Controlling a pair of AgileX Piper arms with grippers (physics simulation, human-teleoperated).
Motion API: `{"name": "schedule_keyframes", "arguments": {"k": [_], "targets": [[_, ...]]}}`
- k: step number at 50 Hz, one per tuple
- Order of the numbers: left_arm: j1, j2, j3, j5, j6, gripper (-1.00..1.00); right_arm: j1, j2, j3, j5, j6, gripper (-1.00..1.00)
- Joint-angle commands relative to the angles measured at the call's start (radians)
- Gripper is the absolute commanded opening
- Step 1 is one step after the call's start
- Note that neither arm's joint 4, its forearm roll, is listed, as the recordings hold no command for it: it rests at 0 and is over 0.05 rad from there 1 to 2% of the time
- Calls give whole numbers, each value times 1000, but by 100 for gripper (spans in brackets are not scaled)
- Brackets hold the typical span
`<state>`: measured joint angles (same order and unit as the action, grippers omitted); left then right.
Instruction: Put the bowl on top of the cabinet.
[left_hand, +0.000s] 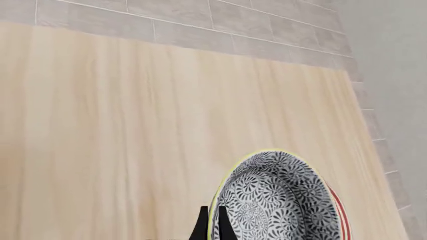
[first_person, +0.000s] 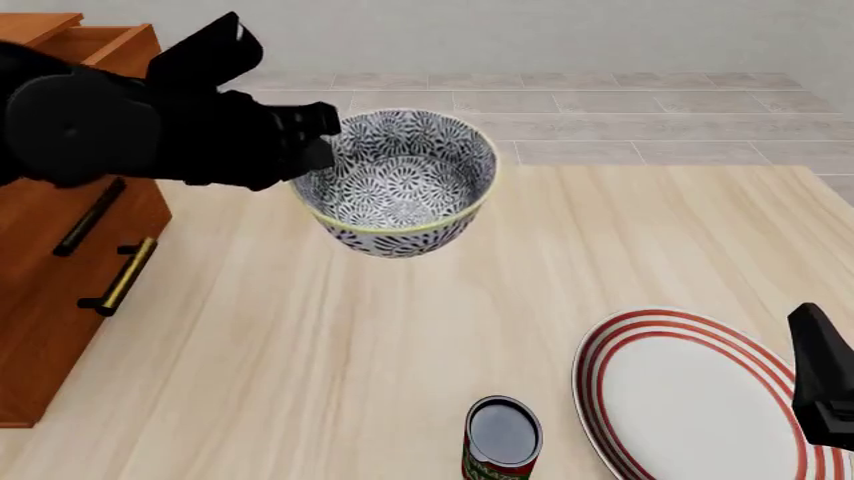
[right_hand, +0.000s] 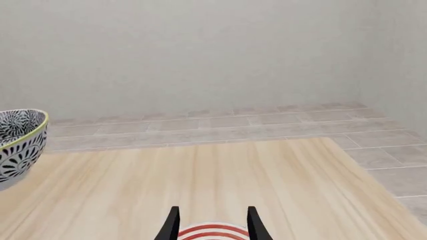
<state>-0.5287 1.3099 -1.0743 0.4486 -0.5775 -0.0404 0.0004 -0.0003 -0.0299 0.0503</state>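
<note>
Front view, left to right. One cabinet (first_person: 60, 230), reddish-brown wood, stands at the table's left edge; two bar handles show on its front, one dark and one brass, and part of its top is hidden behind the left arm. One left gripper (first_person: 318, 140) reaches in above it and is closed on the near-left rim of the bowl (first_person: 400, 180), one finger inside the wall and one outside, as the left wrist view confirms (left_hand: 213, 225). One bowl: deep, round, dark floral pattern, thin yellow-green rim. It hangs clear of the table (first_person: 334, 340), slightly tilted, to the right of the cabinet and not yet over its top.

Handling, as a judgement: the bowl looks like glazed ceramic, so stiff, smooth, moderately heavy for its size and breakable if dropped. A pinch on one side of the rim carries its weight off-centre, so it may swing or slip between the fingers; slow transport and a low release over the cabinet top would suit. The rim is the only practical place to grip, since the wall is too wide to span.

Further right: one dark can (first_person: 503, 440) at the near edge; one flat white plate (first_person: 694, 400) with red rings; one right gripper (right_hand: 213, 222), its fingers parted and holding nothing, hovering over the plate.
</note>
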Motion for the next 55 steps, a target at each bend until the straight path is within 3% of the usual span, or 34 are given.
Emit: {"name": "schedule_keyframes", "arguments": {"k": [1,6,7,9,11,12,15,22,55], "targets": [[15,-18,-28,50,-5,-100,1,0,0,0,0,100],[20,-33,-50,68,3,-100,0,0,0,-1,0,100],[20,-28,-27,74,-55,-100,0,0,0,-1,0,100],[10,-32,-35,79,-61,-100,0,0,0,0,0,100],[-4,-34,-53,83,-43,-100,0,0,0,-1,0,100],[30,-43,-55,99,-19,-100,1,0,0,0,0,100],[29,-47,-54,107,-49,-100,1,0,0,-1,-1,100],[72,-69,-104,151,25,-100,0,1,-1,-2,0,100],[168,-109,-232,290,51,-100,1,0,0,-3,3,100]]}}
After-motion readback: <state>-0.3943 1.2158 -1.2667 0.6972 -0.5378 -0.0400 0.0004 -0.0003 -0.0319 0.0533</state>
